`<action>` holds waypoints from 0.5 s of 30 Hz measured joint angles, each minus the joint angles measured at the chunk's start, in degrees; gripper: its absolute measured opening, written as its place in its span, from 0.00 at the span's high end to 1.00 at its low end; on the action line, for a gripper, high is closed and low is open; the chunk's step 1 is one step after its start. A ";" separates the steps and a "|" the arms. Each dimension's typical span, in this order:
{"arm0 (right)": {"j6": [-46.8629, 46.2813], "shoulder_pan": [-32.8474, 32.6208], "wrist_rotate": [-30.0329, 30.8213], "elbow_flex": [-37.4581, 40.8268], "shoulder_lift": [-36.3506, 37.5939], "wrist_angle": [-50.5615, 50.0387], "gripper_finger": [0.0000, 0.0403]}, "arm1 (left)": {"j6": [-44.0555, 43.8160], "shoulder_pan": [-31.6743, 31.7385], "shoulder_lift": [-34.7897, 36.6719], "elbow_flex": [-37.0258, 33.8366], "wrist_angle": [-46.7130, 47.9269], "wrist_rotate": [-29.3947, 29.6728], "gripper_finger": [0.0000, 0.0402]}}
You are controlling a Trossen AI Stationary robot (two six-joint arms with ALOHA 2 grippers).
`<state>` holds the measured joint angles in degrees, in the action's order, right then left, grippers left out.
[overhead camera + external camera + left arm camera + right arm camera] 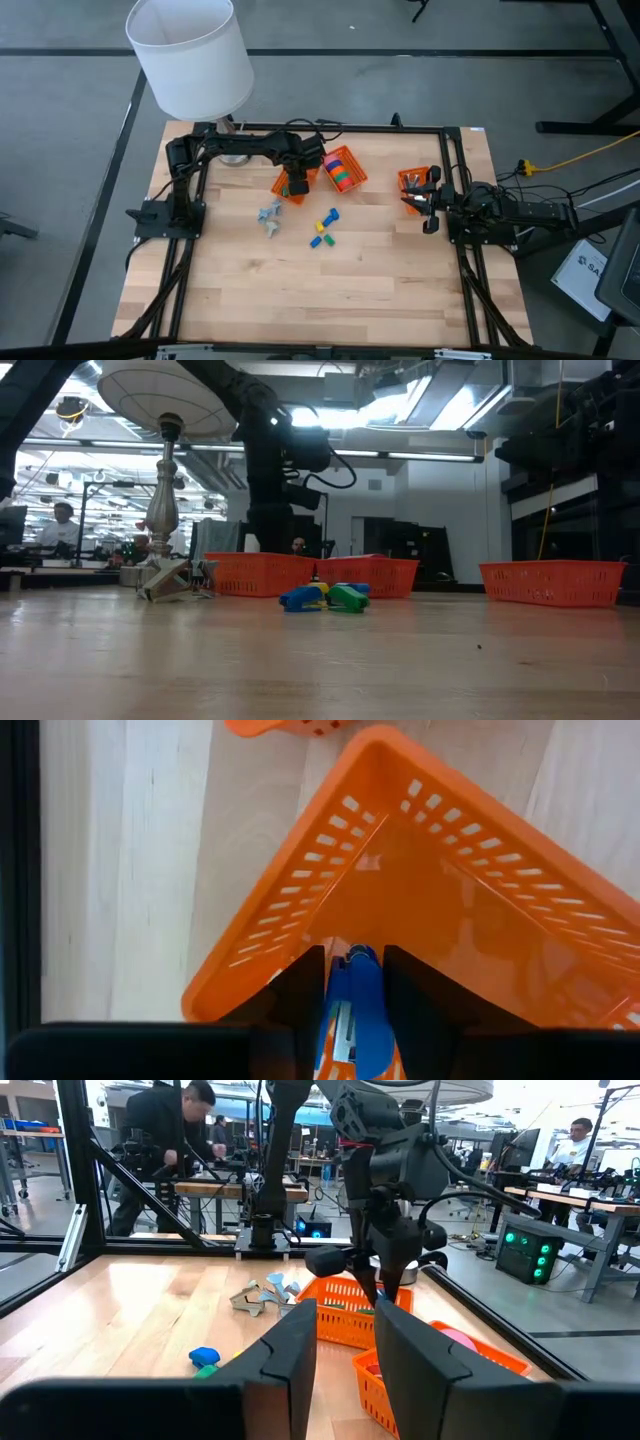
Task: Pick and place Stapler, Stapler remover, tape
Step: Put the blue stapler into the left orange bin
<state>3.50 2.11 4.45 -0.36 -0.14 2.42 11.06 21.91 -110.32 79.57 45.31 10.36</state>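
My left gripper (297,187) points steeply down into an orange basket (450,900), above the basket's corner, and is partly open around a blue stapler (355,1010). A second orange basket (348,180) beside it holds coloured tape rolls (340,172). Grey stapler removers (268,213) lie on the wood toward the table's near side from the baskets. My right gripper (430,205) waits at the table's right, level and open, with nothing between its fingers. It is next to a third orange basket (413,185). My left gripper has the blue stapler's two long sides (352,982) between its two fingers, coming from above and pointing down into the basket. The stapler fills the gap between the fingers. My gripper hides whether the stapler's lower end rests on the basket floor.
A lamp with a white shade (190,50) stands at the table's far left. Small blue, yellow and green blocks (325,232) lie mid-table near the stapler removers. A black frame rail (300,128) borders the table. People work in the room beyond.
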 joint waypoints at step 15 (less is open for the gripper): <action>0.01 0.01 0.00 0.00 0.01 0.02 0.73 | -5.21 -0.86 0.00 0.04 -0.12 0.10 0.60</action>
<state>3.51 2.12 4.45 -0.36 -0.14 2.43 5.84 21.06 -110.32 79.61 45.19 10.46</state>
